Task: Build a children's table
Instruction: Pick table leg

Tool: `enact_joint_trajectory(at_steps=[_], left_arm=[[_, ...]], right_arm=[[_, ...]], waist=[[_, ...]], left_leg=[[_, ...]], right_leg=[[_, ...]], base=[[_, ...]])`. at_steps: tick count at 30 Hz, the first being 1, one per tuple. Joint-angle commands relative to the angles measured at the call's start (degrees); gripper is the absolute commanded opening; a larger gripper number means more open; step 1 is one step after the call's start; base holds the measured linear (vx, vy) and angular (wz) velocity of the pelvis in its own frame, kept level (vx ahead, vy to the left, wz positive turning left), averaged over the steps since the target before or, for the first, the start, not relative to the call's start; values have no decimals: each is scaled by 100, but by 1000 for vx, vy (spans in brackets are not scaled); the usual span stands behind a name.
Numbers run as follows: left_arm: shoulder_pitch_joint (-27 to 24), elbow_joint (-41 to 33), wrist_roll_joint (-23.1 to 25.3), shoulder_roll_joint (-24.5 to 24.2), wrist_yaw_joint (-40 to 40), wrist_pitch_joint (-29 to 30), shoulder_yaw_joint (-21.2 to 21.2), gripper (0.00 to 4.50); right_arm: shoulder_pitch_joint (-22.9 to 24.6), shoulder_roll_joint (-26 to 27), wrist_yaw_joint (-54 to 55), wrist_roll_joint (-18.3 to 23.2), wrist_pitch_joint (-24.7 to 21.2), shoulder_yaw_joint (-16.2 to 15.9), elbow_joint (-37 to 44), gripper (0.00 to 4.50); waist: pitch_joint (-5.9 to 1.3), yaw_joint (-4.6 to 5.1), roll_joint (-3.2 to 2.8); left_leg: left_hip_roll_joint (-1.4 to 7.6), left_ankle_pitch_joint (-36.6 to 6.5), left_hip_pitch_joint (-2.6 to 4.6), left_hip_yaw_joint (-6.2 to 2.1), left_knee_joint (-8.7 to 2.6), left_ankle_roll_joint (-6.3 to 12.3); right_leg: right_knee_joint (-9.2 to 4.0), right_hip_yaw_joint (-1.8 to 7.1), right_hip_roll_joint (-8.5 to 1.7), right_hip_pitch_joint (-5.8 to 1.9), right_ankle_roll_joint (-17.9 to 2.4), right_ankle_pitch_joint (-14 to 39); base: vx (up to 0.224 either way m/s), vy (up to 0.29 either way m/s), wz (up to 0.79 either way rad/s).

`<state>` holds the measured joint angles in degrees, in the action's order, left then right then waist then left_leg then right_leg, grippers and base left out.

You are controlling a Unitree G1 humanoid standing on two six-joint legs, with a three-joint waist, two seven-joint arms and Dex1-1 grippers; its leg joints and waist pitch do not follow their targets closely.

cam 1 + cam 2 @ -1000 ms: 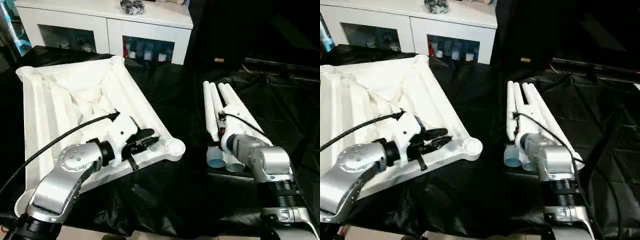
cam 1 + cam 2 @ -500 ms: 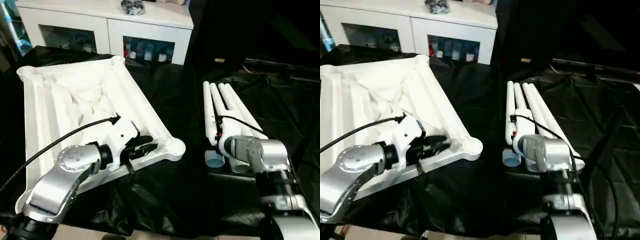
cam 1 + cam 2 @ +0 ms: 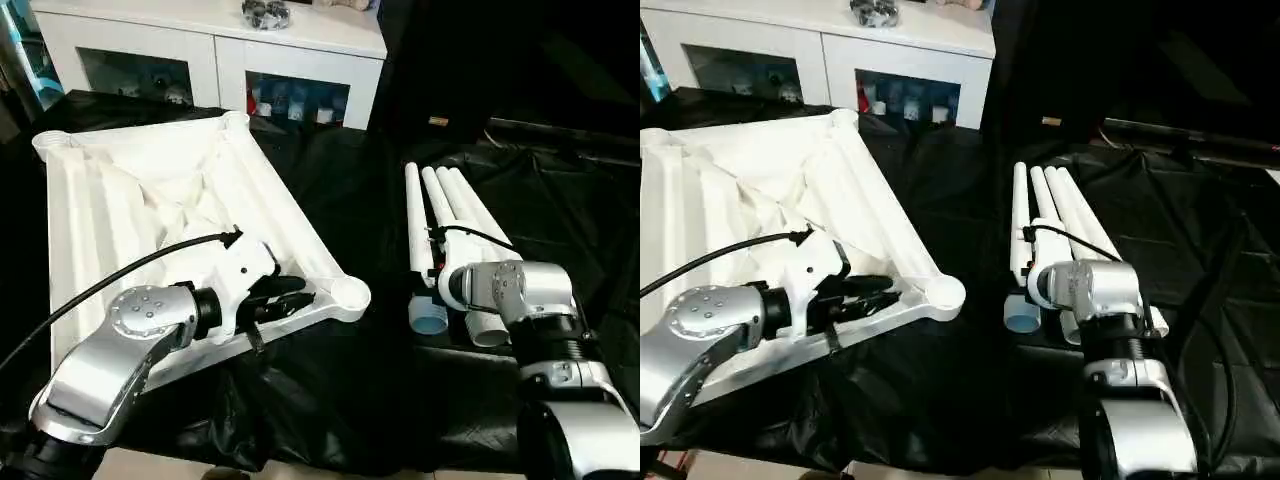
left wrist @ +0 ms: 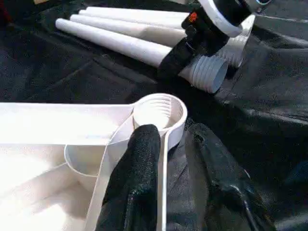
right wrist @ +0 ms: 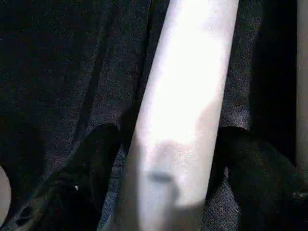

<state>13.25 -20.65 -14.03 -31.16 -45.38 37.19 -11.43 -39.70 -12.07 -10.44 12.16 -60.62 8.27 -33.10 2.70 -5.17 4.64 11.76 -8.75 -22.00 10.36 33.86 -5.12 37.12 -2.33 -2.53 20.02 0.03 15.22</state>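
Lying upside down on the black plastic sheet (image 3: pixel 340 400), the white plastic rectangular tabletop (image 3: pixel 150 200) is seen with its ribbed underside up. Its rim beside the near round corner socket (image 4: pixel 161 110) is pinched by the left gripper (image 4: pixel 166 183). To the right, white tapered tube legs (image 3: pixel 445 215) lie side by side; one is straddled by the spread fingers (image 5: pixel 91 159) of the right gripper (image 5: pixel 171 159). A white glass-door cabinet (image 3: pixel 215 60) stands behind.

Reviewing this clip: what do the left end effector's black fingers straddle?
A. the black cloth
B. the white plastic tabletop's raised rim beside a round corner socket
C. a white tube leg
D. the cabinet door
B: in the left wrist view one finger sits inside the white plastic tabletop's raised rim, the other outside, beside the round corner socket.
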Motion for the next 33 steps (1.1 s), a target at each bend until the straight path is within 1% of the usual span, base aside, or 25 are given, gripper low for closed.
enact_joint_trajectory(at_steps=[1,2,3,4,6,8,9,10,11,12,16,17,19,20,21,22,23,24,25,26,29,30,31,32,33], left_arm=[[86,-64,49,-17,-9,-114,-104,113],[110,-34,62,-24,-1,-140,-123,113],[123,-2,80,-26,-7,-187,-133,113],[131,7,87,-29,-8,-202,-138,113],[165,43,118,-37,-6,-240,-154,113],[201,59,89,-30,-6,-133,-135,113],[235,77,82,-31,-10,-102,-120,113],[257,92,63,-21,-7,-76,-100,113],[289,118,43,0,10,-55,-68,129],[378,206,-9,80,112,27,28,138],[506,346,-53,165,279,235,131,156],[573,429,-48,198,346,270,176,183],[709,601,-27,298,495,303,255,186],[832,723,-96,467,610,337,341,192],[895,785,-139,556,665,373,383,208],[1069,953,-265,802,815,490,500,223],[1069,953,-265,802,815,490,500,230],[1255,1162,-437,1094,969,629,661,233],[1419,1356,-630,1367,1091,745,824,240],[1507,1461,-745,1515,1151,803,917,254],[1768,1761,-1194,1979,1258,1041,1225,277],[1919,1922,-1425,2216,1265,1119,1362,279],[1976,1979,-1501,2302,1271,1159,1415,279],[2080,2076,-1651,2455,1293,1250,1522,288],[2297,2280,-1958,2748,1360,1422,1744,304]], right_arm=[[-85,-97,39,31,-29,88,-149,327],[-113,-109,37,31,-36,98,-241,305],[-117,-110,54,39,-34,130,-282,305],[-126,-110,60,39,-27,148,-315,294],[-146,-104,137,56,7,267,-413,283],[-153,-114,188,45,41,321,-447,261],[-153,-118,225,57,49,385,-441,249],[-150,-122,239,71,49,425,-426,249],[-145,-126,253,96,41,479,-398,234],[-126,-151,234,115,71,510,-297,228],[-71,-171,176,148,13,485,-63,202],[-16,-165,94,207,28,486,128,195],[107,-173,-90,351,-15,521,510,194],[238,-152,-321,518,233,603,784,192],[301,-159,-465,588,333,605,898,191],[469,-181,-853,774,579,605,1181,190],[469,-181,-853,774,579,605,1181,190],[594,-251,-1097,862,606,538,1357,190],[722,-284,-1341,971,674,498,1575,190],[802,-285,-1488,1048,743,493,1728,190],[1106,-325,-2170,1434,841,435,2369,190],[1307,-400,-2592,1703,782,351,2775,190],[1381,-430,-2738,1793,778,315,2914,190],[1517,-473,-2981,1928,834,256,3161,190],[1717,-532,-3361,2246,804,223,3545,189]], waist=[[-329,-6,-62],[-326,-8,-66],[-327,-5,-63],[-331,-8,-81],[-336,-7,-71],[-335,-7,-74],[-337,-10,-95],[-337,-10,-95],[-340,-13,-93],[-341,-10,-117],[-348,-8,-106],[-354,-19,-158],[-357,-19,-123],[-362,-35,-163],[-358,-41,-154],[-366,-52,-151],[-366,-72,-144],[-371,-82,-167],[-366,-86,-140],[-367,-131,-142],[-366,-170,-114],[-360,-174,-130],[-371,-190,-150],[-367,-188,-128],[-361,-209,-137]], left_leg=[[165,-669,179,-39,-389,-403],[166,-681,176,-41,-391,-414],[165,-672,173,-42,-390,-417],[166,-666,179,-42,-389,-429],[163,-656,177,-40,-385,-436],[163,-651,178,-40,-386,-444],[164,-691,188,-40,-386,-480],[164,-691,188,-40,-386,-480],[163,-708,190,-44,-389,-498],[160,-740,193,-44,-390,-524],[156,-693,176,-50,-384,-511],[151,-661,184,-53,-376,-502],[150,-611,179,-51,-378,-460],[151,-569,172,-69,-375,-430],[153,-613,183,-51,-376,-402],[161,-618,175,-61,-371,-379],[163,-642,182,-49,-360,-352],[165,-614,171,-70,-372,-330],[165,-595,176,-58,-359,-291],[157,-589,168,-54,-345,-254],[154,-608,150,-55,-339,-143],[158,-599,142,-66,-347,-74],[168,-583,157,-78,-342,-63],[172,-583,149,-81,-342,-15],[175,-618,152,-78,-332,36]], right_leg=[[-381,244,-464,-104,-725,-314],[-384,243,-465,-103,-723,-275],[-380,243,-461,-105,-720,-283],[-379,244,-459,-101,-713,-322],[-370,244,-456,-107,-724,-388],[-369,241,-454,-103,-728,-410],[-371,241,-452,-96,-729,-414],[-371,241,-452,-96,-729,-414],[-367,237,-451,-99,-734,-390],[-371,238,-447,-96,-729,-396],[-364,239,-451,-120,-754,-527],[-354,241,-447,-115,-757,-602],[-356,242,-437,-140,-752,-749],[-345,240,-447,-149,-744,-846],[-370,245,-445,-140,-730,-871],[-362,241,-455,-161,-769,-964],[-367,247,-459,-157,-787,-1000],[-349,232,-464,-174,-870,-1042],[-359,243,-458,-172,-923,-1102],[-374,246,-472,-181,-984,-1127],[-382,248,-486,-210,-1053,-1103],[-393,244,-490,-218,-1067,-1098],[-390,238,-493,-213,-1060,-1101],[-396,237,-499,-221,-1081,-1087],[-411,240,-507,-226,-1122,-1031]], base=[[0,0,0],[0,0,0],[0,0,0],[0,0,0],[0,0,0],[0,0,0],[0,0,0],[0,0,0],[0,0,0],[0,0,0],[0,0,0],[0,0,0],[0,0,0],[0,0,0],[0,0,0],[0,0,0],[0,0,0],[0,0,0],[0,0,0],[0,0,0],[0,0,0],[0,0,0],[0,0,0],[0,0,0],[0,0,0]])
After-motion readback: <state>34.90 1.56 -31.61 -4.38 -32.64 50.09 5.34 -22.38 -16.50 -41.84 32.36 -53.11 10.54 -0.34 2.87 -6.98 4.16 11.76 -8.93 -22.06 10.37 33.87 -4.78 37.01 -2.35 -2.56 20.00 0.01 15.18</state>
